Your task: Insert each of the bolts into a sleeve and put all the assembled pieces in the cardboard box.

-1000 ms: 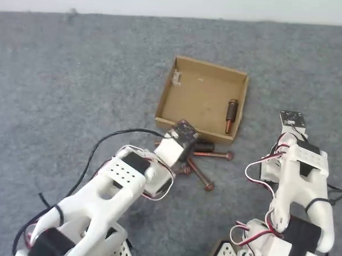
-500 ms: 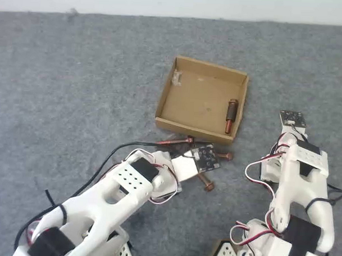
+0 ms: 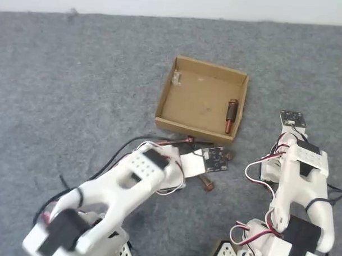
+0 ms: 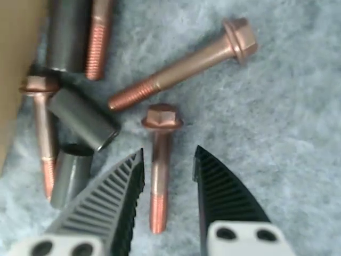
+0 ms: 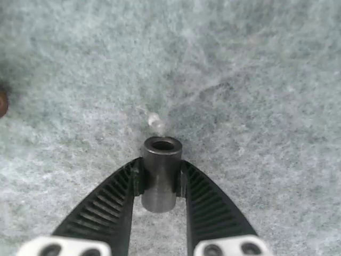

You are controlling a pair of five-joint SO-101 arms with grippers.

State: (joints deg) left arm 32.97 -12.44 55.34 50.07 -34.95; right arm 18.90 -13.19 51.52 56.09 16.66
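Your left gripper stands open astride a bolt near the cardboard box; your right gripper clamps a sleeve.

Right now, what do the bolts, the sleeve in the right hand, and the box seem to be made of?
Bolts: apparently metal, coppery plated finish, shiny threads. Sleeve in the right hand: dark grey metal, likely steel, dull sheen. Cardboard box: plain brown cardboard, matte, with raw cut edges.
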